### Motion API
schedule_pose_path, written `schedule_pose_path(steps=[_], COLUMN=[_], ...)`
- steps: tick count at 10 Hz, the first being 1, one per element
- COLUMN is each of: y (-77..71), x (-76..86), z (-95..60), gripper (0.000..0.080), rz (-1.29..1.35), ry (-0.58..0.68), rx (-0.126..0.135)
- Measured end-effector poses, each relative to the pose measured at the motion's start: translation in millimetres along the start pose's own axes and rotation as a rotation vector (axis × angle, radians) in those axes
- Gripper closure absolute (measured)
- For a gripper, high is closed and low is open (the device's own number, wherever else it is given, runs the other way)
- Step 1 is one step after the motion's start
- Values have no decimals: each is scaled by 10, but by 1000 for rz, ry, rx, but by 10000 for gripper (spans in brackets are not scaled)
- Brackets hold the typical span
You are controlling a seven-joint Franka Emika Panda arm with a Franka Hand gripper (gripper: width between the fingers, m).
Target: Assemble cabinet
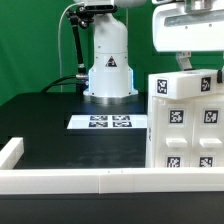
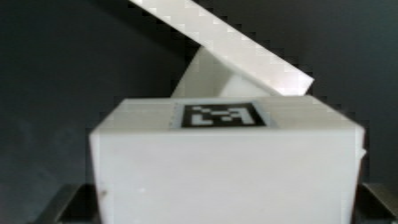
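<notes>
Here the end effector (image 1: pixel 186 62) seemingly grips the cabinet (image 1: pixel 186 122) widely; marker board (image 1: pixel 106 122) lies well apart.

Black matte bench (image 1: pixel 40 120) with a thin flat white marker board (image 1: pixel 108 123) lying on it, low white rail (image 1: pixel 60 180) along the near edge, green backdrop (image 1: pixel 35 40) behind.

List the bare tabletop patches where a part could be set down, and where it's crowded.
Free: dark table between the marker board, the white front rail and the exterior view's left edge. Crowded: the exterior view's right, where the cabinet stands with the tool over it.
</notes>
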State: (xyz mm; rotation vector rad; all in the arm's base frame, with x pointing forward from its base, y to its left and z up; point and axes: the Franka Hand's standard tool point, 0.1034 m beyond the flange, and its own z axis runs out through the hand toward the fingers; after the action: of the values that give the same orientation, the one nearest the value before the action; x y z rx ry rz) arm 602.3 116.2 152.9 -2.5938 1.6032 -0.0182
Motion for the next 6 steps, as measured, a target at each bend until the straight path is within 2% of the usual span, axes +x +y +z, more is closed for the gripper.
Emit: schedule_pose_path(steps=[6], y=[-55], x=[-19], z=[46], gripper=[236], rz=[543], ry=[-18], rx=[10])
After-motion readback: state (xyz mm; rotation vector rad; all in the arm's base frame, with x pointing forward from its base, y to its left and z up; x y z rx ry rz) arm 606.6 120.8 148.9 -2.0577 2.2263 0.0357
